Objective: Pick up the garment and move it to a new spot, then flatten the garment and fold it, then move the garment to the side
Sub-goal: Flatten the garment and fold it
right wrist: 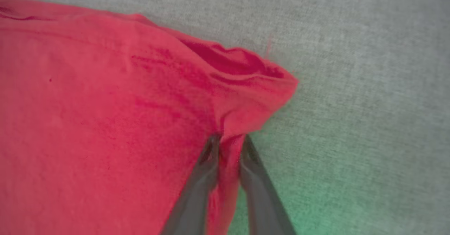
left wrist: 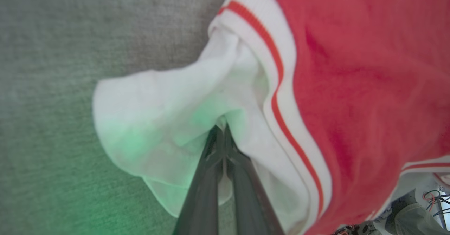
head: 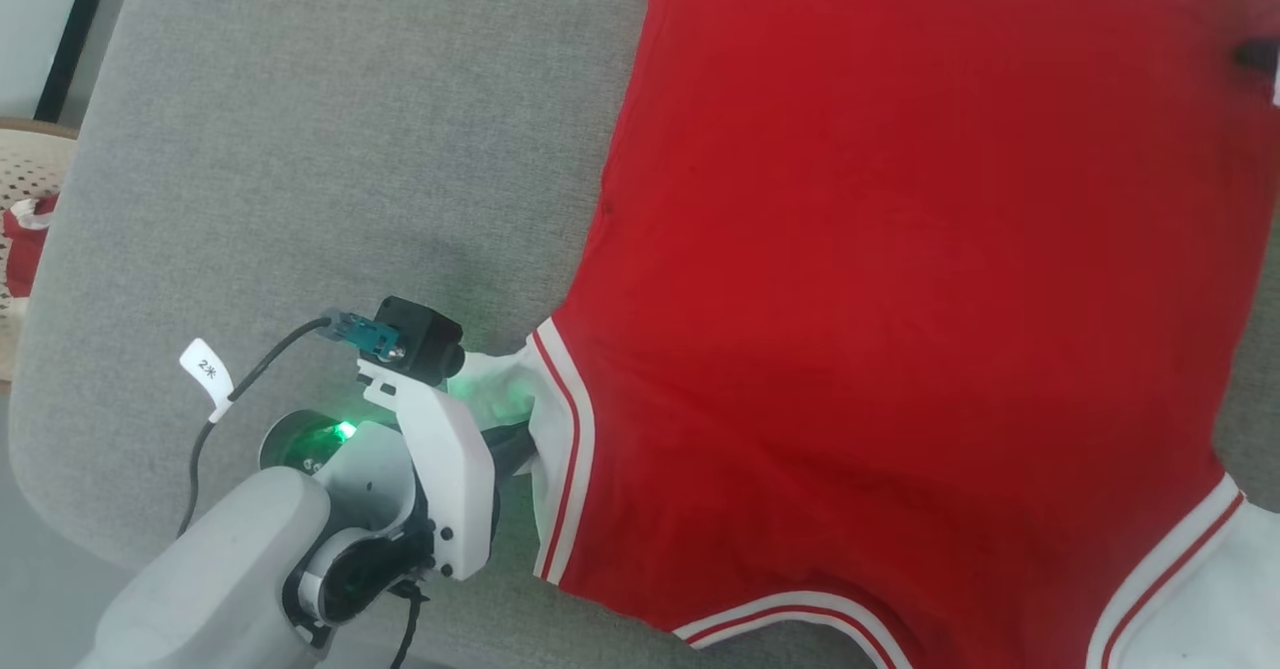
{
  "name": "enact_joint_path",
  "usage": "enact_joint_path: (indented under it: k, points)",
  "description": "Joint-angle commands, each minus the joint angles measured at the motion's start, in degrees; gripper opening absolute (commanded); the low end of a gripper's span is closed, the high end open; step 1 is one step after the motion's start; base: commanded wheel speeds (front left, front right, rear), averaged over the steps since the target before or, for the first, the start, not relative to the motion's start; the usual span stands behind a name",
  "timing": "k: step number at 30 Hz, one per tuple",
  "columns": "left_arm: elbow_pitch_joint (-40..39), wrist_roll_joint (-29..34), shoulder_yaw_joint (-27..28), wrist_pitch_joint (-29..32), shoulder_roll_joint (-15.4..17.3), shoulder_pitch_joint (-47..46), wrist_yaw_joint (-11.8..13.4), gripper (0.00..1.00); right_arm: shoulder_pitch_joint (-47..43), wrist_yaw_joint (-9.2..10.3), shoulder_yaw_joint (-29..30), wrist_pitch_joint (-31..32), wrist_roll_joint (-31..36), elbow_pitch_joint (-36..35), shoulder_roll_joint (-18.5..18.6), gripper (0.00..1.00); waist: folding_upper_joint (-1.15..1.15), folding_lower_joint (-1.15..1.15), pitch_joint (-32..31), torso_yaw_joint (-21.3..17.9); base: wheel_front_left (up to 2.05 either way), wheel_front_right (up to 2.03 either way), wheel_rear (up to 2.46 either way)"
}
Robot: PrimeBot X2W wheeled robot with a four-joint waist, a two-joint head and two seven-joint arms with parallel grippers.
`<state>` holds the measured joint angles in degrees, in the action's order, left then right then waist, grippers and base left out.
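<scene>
The red jersey (head: pixel 900 299) lies spread, plain side up, on the grey cloth-covered bench (head: pixel 300 149). In the head view its long axis runs from about 7 to 1 o'clock, with the neckline nearest the robot. The left gripper (left wrist: pixel 222 131), at the jersey's 8 o'clock, is pressed together on the white sleeve (left wrist: pixel 158 115). The right gripper (right wrist: pixel 229 142) has narrowed onto a ridge of red cloth by the hem corner (right wrist: pixel 267 80) and seems to be pinching it, so the jersey looks held at two opposite ends, ready to lift

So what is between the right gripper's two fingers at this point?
A pinched fold at the red corner of the garment fills the gap between the fingers of the right gripper, touching both; the right wrist view shows it.
</scene>
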<state>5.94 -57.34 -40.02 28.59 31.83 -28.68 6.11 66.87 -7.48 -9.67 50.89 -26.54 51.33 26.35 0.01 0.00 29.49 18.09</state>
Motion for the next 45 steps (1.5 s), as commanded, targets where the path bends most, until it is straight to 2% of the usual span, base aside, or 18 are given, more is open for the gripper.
enact_joint_path:
  k: [1,4,10,11,19,25,31,35,39,40,41,42,45]
  points:
    - [5.2,0.7,-0.4,0.0,0.2,0.4,1.9,0.0,-5.9,-0.01,-1.8,0.8,-0.7,2.5,-1.5,0.0,-0.01,0.0,-0.4,-0.5,0.0,0.0,0.0]
    - [5.3,0.2,0.3,-0.8,0.4,0.6,1.5,0.0,-6.2,-0.01,-3.9,0.2,-1.8,0.3,-0.5,0.0,-0.01,0.0,-1.4,-1.7,0.0,0.0,0.0]
    - [3.9,-0.1,1.9,-1.2,2.5,1.2,2.9,0.0,-10.2,-0.01,-9.8,-1.1,-8.5,-10.3,1.9,0.0,-0.01,0.0,-4.7,-6.2,0.0,0.0,0.0]
    - [3.9,-0.1,1.9,-1.2,2.5,1.2,2.9,0.0,-10.2,-0.01,-9.8,-1.1,-8.5,-10.3,1.9,0.0,-0.01,0.0,-4.7,-6.2,0.0,0.0,0.0]
    - [0.7,-0.9,3.3,-0.4,6.1,3.4,4.4,0.0,-20.6,0.0,-14.8,0.6,-15.3,-25.6,6.0,0.0,-0.01,0.0,-8.4,-12.2,0.0,0.0,0.0]
    - [-2.3,-1.5,4.2,-0.2,8.3,5.5,5.5,0.0,-32.1,0.0,-12.9,1.6,-18.0,-37.1,8.0,0.0,-0.01,0.0,-10.1,-16.1,0.0,0.0,0.0]
    - [-4.7,-1.8,4.4,0.5,9.7,6.4,6.5,0.0,-46.4,0.0,-5.5,1.5,-17.0,-45.6,5.8,0.0,-0.01,0.0,-10.5,-18.0,0.0,0.0,0.0]
    - [-5.3,-1.8,4.4,0.6,9.9,6.5,6.9,0.0,-55.2,-0.01,-1.1,1.2,-15.4,-48.7,1.4,0.0,-0.01,0.0,-10.3,-18.4,0.0,0.0,0.0]
    - [-5.1,-1.7,4.3,0.5,9.6,6.5,6.6,0.0,-58.5,-0.01,1.5,-2.7,-12.5,-48.0,-2.8,0.0,-0.01,0.0,-9.8,-18.5,0.0,0.0,0.0]
    - [-4.9,-1.7,4.3,0.5,9.5,6.4,6.5,0.0,-58.5,0.0,2.0,-3.8,-11.9,-46.9,-3.9,0.09,-0.01,0.0,-9.7,-18.5,0.0,0.0,0.0]
    - [-4.7,-1.8,4.2,0.5,9.3,6.3,6.3,0.0,-58.4,0.03,2.0,-4.5,-10.7,-45.7,-4.3,0.42,-0.01,0.0,-9.7,-18.5,0.0,0.0,0.0]
    - [-4.5,-1.8,4.1,0.4,9.2,6.2,6.2,0.0,-58.2,0.06,1.5,-5.0,-10.0,-44.5,-4.5,1.0,-0.01,0.0,-9.7,-18.5,0.0,0.0,0.0]
    - [-3.7,-2.0,3.9,0.3,8.7,6.2,5.9,0.0,-57.6,0.18,2.2,-7.4,-8.7,-41.6,-6.0,1.0,-0.01,0.0,-10.1,-18.4,0.0,0.0,0.0]
